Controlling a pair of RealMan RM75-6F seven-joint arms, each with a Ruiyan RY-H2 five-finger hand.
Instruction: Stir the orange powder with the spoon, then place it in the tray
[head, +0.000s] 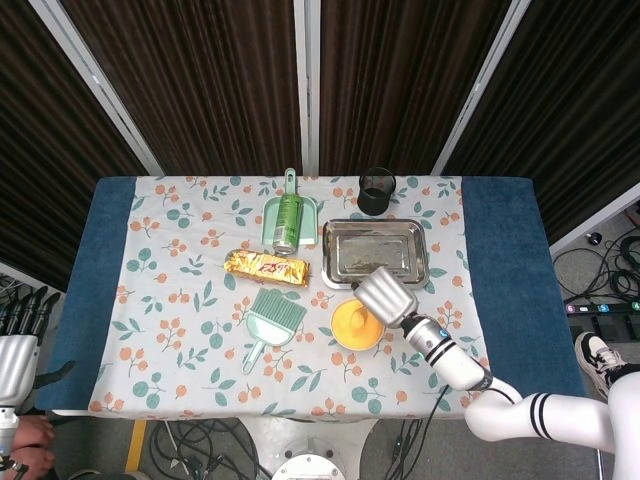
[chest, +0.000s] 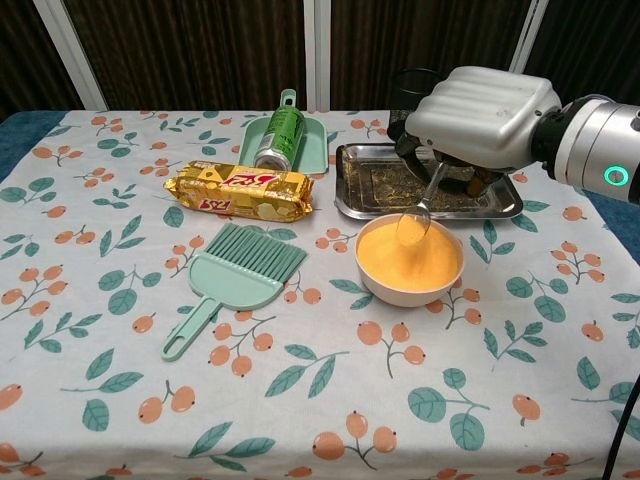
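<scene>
A: Chest view: the right robot hand (chest: 480, 115) pinches a clear plastic spoon (chest: 418, 215), its bowl dipped into orange powder (chest: 408, 255) in the white round bowl (chest: 400, 292).

B: Stirring, then. Next: lift it clear, set it in the steel rectangular tray (chest: 365, 180) just behind the bowl.

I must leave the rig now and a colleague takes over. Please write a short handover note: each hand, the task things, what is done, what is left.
Right hand: grips the spoon, its bowl in the orange powder inside the white bowl.
Left hand: off the table's left edge, holds nothing.
Tray: behind the bowl, no spoon in it.
Done: spoon picked up and in the powder.
Left: finish stirring if needed, then lay the spoon in the tray.
</scene>
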